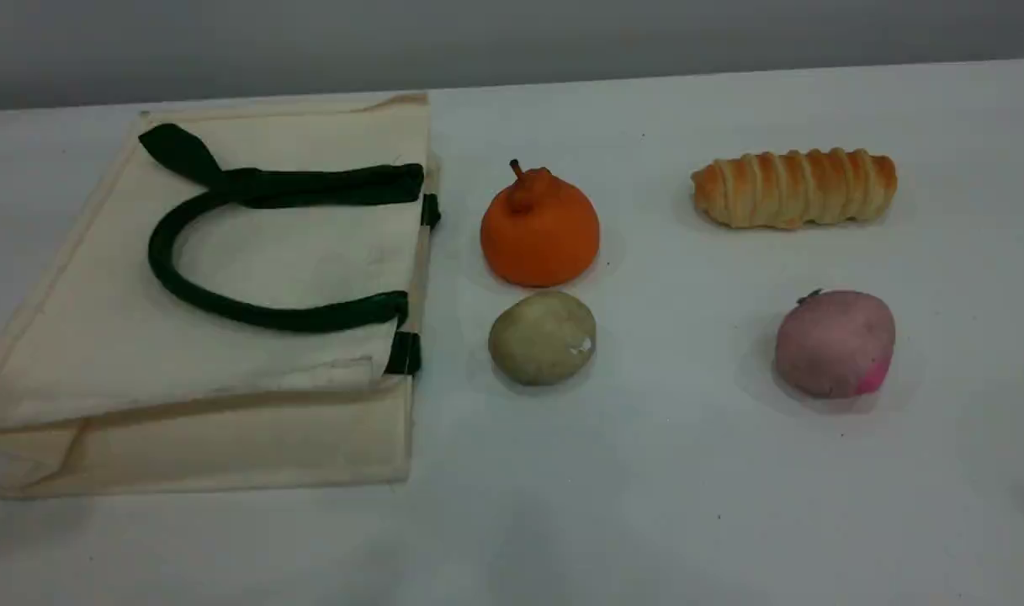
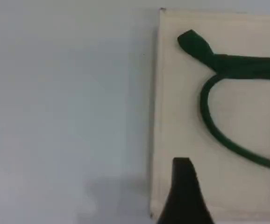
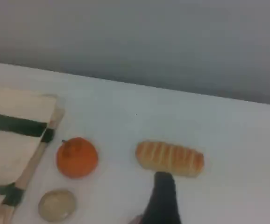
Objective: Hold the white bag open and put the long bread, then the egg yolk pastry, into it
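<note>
As the white table (image 1: pixel 688 471) is seen from above at a slant, the white bag (image 1: pixel 225 396) lies flat on its left part. It is a cream canvas tote, closed, with its mouth edge turned to the right. A dark green handle (image 1: pixel 310 319) curves in a loop on top of the canvas.

Just right of the bag's mouth sit two round things, one behind the other. The farther is an orange fruit (image 1: pixel 539 229) with a short stem. The nearer is the egg yolk pastry (image 1: pixel 543 337), a dull beige ball with a small whitish spot. The two nearly touch.

Well to the right, on the far side, the long bread (image 1: pixel 793 188) lies crosswise, golden-brown with ridges across it. Nearer than the bread rests a pink lump (image 1: pixel 835 342).

From the left wrist camera, the left gripper (image 2: pixel 184 182) shows as one dark fingertip above the bag's left edge. I cannot tell how far its jaws stand apart.

From the right wrist camera, the right gripper (image 3: pixel 164 191) shows as one dark fingertip, its tip just on the near side of the bread. Its jaws look shut with nothing between them.
</note>
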